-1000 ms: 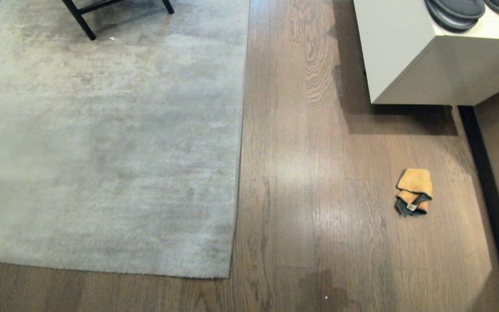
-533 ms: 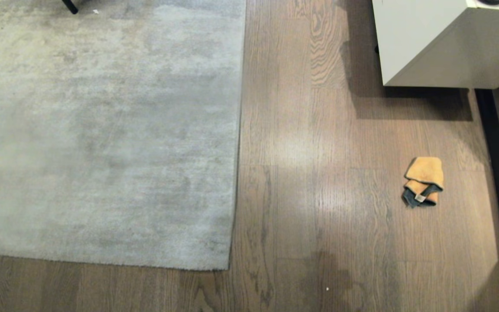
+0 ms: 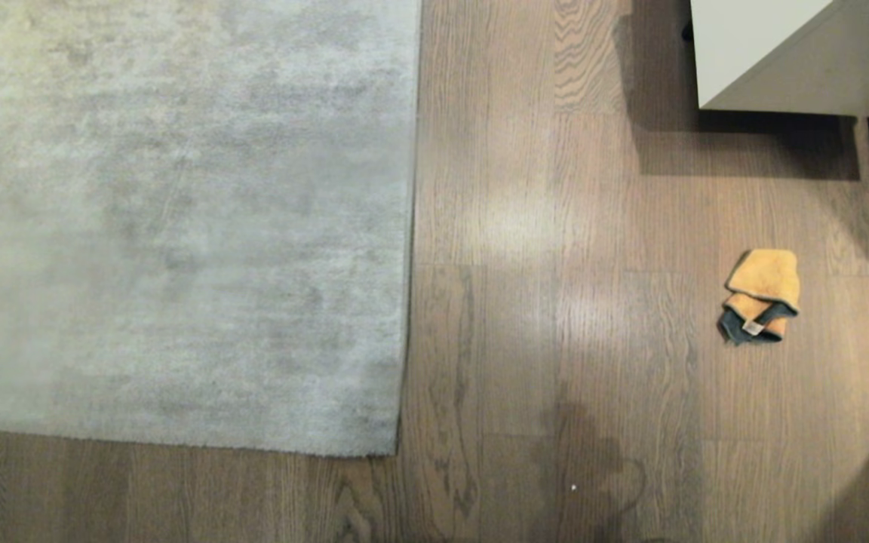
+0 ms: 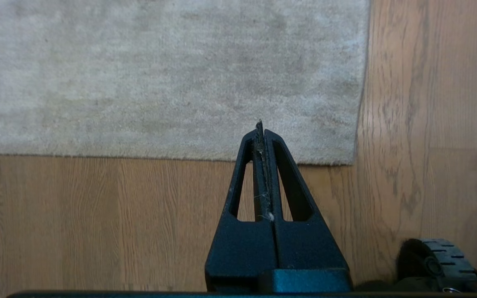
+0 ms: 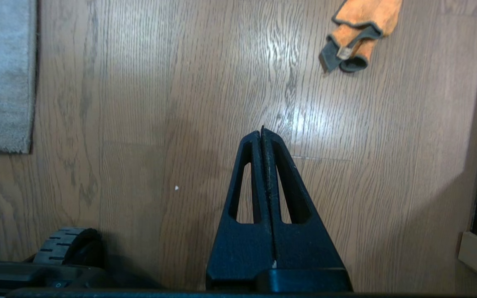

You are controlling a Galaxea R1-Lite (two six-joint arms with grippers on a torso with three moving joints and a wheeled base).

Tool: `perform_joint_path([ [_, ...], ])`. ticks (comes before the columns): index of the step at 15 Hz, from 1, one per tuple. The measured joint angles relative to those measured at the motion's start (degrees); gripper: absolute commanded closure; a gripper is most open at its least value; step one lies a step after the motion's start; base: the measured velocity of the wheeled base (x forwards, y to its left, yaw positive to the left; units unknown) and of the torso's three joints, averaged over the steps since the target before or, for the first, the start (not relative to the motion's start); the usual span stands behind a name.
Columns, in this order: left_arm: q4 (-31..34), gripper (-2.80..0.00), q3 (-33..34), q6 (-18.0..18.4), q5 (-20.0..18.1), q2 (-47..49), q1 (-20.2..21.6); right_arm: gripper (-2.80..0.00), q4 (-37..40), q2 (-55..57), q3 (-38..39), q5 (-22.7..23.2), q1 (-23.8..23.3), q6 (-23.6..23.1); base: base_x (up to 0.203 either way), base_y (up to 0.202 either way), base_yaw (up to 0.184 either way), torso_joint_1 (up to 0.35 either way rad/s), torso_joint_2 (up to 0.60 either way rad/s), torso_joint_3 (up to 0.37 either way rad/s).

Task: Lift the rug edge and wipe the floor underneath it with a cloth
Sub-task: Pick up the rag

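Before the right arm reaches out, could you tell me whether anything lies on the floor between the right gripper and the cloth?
Nothing visible does. In the right wrist view only bare floor lies between the shut right gripper and the crumpled cloth; the rug edge is off to the other side.

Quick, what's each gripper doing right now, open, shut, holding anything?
Left gripper: shut, empty, above the rug edge.
Right gripper: shut, empty, over the floor; the cloth lies untouched.

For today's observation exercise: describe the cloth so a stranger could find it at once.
Start from the large grey rug; cross the bare wood floor toward the white cabinet. Just short of it lies the cloth, the only orange-yellow thing, crumpled, with a dark grey edge.
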Motion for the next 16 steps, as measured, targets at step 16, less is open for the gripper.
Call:
perform_joint_path([
  [16, -0.06, 0.00, 0.01, 0.05, 0.02, 0.00, 0.00, 0.00, 0.00, 0.00, 0.00, 0.00, -0.06, 0.02, 0.000, 0.000, 0.000, 0.003, 0.00, -0.127],
])
